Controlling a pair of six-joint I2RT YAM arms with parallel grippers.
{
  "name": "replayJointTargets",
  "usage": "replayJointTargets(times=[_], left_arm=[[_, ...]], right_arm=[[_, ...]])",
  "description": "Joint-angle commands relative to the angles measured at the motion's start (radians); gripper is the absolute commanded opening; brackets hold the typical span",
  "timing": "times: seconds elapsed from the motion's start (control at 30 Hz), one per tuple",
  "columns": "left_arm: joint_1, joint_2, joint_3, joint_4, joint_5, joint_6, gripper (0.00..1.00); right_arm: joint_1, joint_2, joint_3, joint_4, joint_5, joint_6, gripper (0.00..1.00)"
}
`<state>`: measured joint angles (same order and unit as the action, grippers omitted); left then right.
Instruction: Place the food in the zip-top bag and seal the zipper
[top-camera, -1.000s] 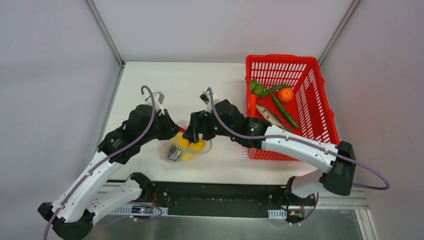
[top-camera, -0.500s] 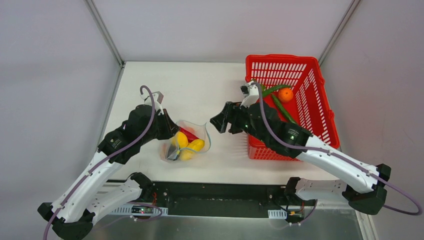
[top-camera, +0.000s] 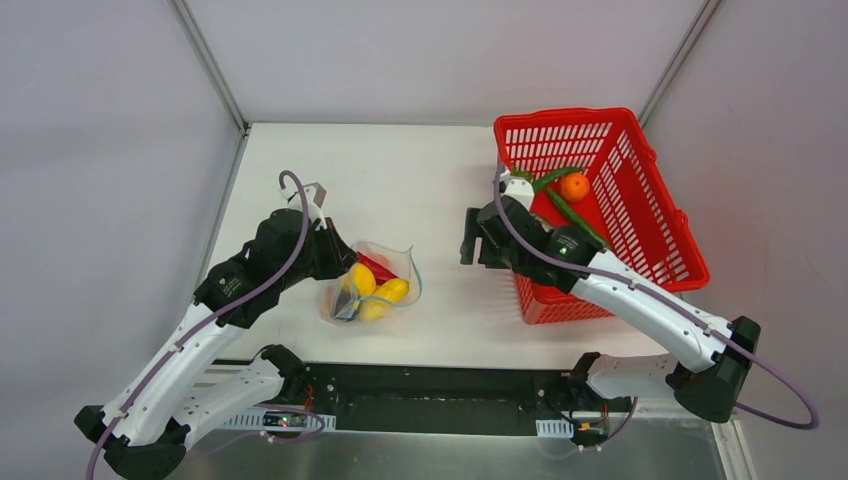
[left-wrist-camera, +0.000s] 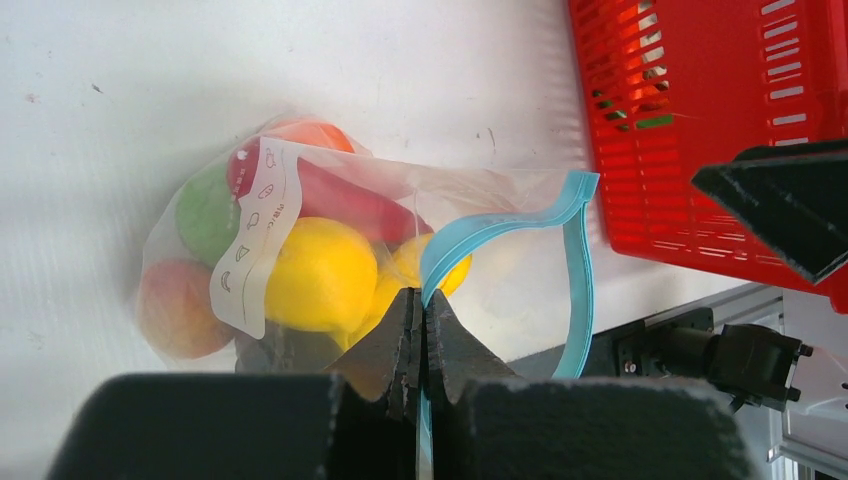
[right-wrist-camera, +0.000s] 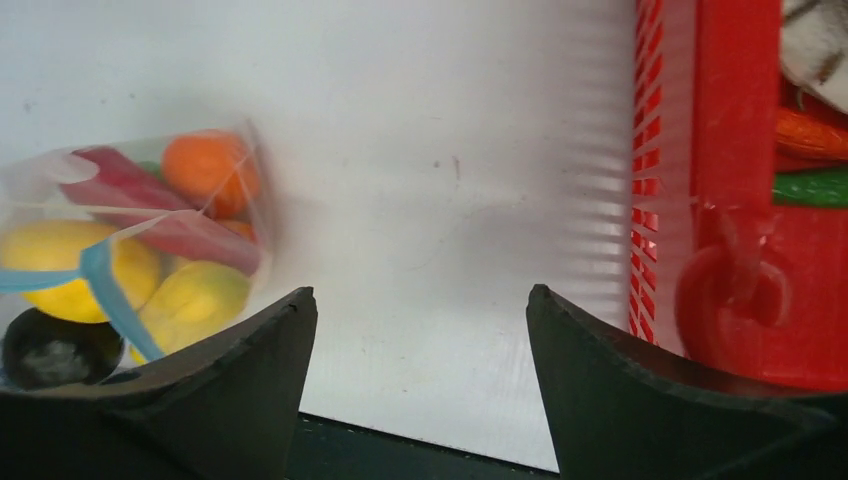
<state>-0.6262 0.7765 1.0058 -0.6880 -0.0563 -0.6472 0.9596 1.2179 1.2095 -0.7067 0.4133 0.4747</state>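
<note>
The zip-top bag (top-camera: 392, 268) lies on the table left of centre with its mouth gaping towards the right. The food inside it includes a yellow piece (left-wrist-camera: 320, 275), a red piece (left-wrist-camera: 350, 200), an orange ball (left-wrist-camera: 310, 132) and a green piece (left-wrist-camera: 205, 210). My left gripper (left-wrist-camera: 421, 296) is shut on the near end of the teal zipper (left-wrist-camera: 560, 215), which loops open. My right gripper (top-camera: 478, 240) hangs open and empty between the bag and the basket. In the right wrist view the bag (right-wrist-camera: 200, 230) sits far left of that gripper (right-wrist-camera: 420, 300).
A red mesh basket (top-camera: 650, 205) stands at the right, turned askew, with my right arm across its left wall. In it lie an orange ball (top-camera: 574, 186) and green pieces (top-camera: 565, 208). Bare table separates bag and basket.
My right gripper has pulled back from the bag's mouth and swung right towards the basket, which has turned and shifted. The left gripper and the bag have stayed put.
</note>
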Motion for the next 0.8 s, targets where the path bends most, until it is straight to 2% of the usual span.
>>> replayJointTargets(times=[0.0,0.03,0.2,0.3,0.43,0.57,0.67,0.7,0.77], left_arm=[[0.011,-0.006,0.047,0.016,-0.002,-0.003,0.00],[0.011,-0.003,0.049,0.016,0.000,-0.004,0.00],[0.011,0.013,0.052,0.026,0.021,-0.006,0.00],[0.011,0.016,0.049,0.030,0.025,-0.007,0.00],[0.011,0.023,0.056,0.023,0.038,-0.002,0.00],[0.011,0.020,0.058,0.021,0.036,0.000,0.00],[0.011,0.018,0.060,0.014,0.032,0.004,0.00],[0.011,0.018,0.060,0.011,0.031,0.006,0.00],[0.011,0.018,0.060,0.010,0.031,0.008,0.00]], right_arm=[[-0.041,-0.077,0.019,-0.041,-0.031,-0.054,0.81],[-0.041,-0.086,0.011,0.002,-0.139,-0.067,0.82],[-0.037,-0.102,-0.080,0.289,-0.476,0.031,0.82],[-0.007,-0.053,-0.095,0.392,-0.522,0.092,0.79],[0.049,0.055,-0.054,0.406,-0.518,0.074,0.76],[0.083,0.131,-0.030,0.391,-0.445,0.095,0.62],[0.112,0.159,-0.012,0.348,-0.344,0.084,0.48],[0.114,0.159,-0.012,0.347,-0.333,0.078,0.41],[0.116,0.150,-0.019,0.366,-0.338,0.062,0.19]])
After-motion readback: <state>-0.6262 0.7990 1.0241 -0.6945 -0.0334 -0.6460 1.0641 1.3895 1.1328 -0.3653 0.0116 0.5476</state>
